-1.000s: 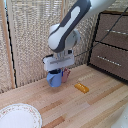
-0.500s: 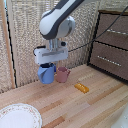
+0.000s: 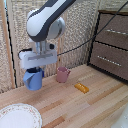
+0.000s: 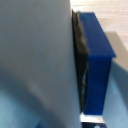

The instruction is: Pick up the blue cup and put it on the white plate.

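Note:
The blue cup hangs in the air above the wooden table, held under my gripper, which is shut on its rim. It sits to the exterior view's left of the pink cup and above and beyond the white plate, which lies at the table's front left corner with its patterned rim showing. In the wrist view the blue cup's blurred wall fills most of the picture, a dark blue finger pressed against it. The plate holds nothing.
A pink cup stands on the table near the wicker back wall. A small orange block lies to its right. A dark wooden drawer cabinet stands at the exterior view's right.
The arm has carried the blue cup up and toward the exterior view's left, away from the pink cup and closer to the plate's side of the table.

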